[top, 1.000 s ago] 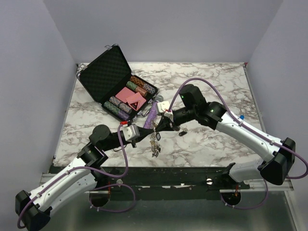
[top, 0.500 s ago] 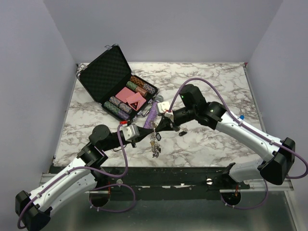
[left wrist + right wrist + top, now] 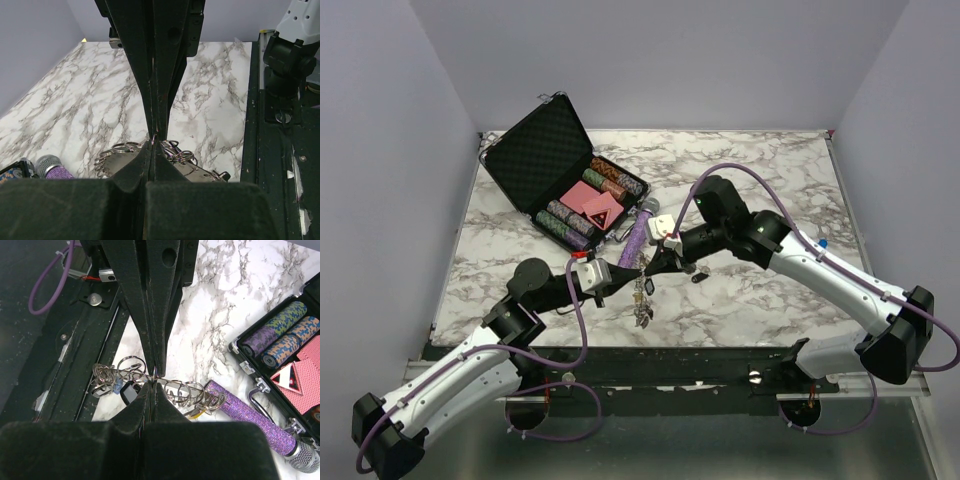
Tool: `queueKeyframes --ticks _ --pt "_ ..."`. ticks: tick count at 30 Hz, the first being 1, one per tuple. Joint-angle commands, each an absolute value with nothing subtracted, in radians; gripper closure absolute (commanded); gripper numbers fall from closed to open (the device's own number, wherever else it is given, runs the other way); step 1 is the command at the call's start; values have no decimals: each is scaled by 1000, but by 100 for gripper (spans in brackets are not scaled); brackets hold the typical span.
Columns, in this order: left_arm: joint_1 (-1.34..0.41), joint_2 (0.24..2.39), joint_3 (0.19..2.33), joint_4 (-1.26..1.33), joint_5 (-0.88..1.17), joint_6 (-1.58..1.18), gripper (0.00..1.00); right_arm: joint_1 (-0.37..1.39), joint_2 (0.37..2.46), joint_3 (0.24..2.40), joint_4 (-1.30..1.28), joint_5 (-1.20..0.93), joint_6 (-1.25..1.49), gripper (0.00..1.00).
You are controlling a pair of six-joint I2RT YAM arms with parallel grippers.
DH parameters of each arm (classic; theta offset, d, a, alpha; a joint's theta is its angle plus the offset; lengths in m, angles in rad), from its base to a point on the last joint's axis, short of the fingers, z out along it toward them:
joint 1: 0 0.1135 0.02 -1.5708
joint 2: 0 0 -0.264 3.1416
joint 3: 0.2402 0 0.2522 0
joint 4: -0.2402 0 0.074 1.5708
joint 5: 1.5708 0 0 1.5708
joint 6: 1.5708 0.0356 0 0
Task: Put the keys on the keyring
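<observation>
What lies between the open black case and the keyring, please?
The purple glittery tube lies between the case and the keyring, clearest in the right wrist view.

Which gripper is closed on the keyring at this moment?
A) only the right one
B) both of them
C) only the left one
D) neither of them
B: in their own wrist views, the left gripper and the right gripper each pinch the keyring between shut fingertips.

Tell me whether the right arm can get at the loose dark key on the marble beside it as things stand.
Probably not yet. The loose dark key lies uncovered nearby, but the right gripper is shut on the keyring, as is the left gripper; it must let go first.
</observation>
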State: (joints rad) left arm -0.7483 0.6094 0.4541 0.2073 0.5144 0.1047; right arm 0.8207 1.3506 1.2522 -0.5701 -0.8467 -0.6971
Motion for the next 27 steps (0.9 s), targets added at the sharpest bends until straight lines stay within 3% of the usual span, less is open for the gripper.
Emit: queueKeyframes --ticks 1,27 --pt "-749 612 477 273 548 100 100 821 1356 1282 -614 -851 -722 100" --pt "-749 640 491 233 551 126 100 821 1345 1293 -643 -845 -724 100"
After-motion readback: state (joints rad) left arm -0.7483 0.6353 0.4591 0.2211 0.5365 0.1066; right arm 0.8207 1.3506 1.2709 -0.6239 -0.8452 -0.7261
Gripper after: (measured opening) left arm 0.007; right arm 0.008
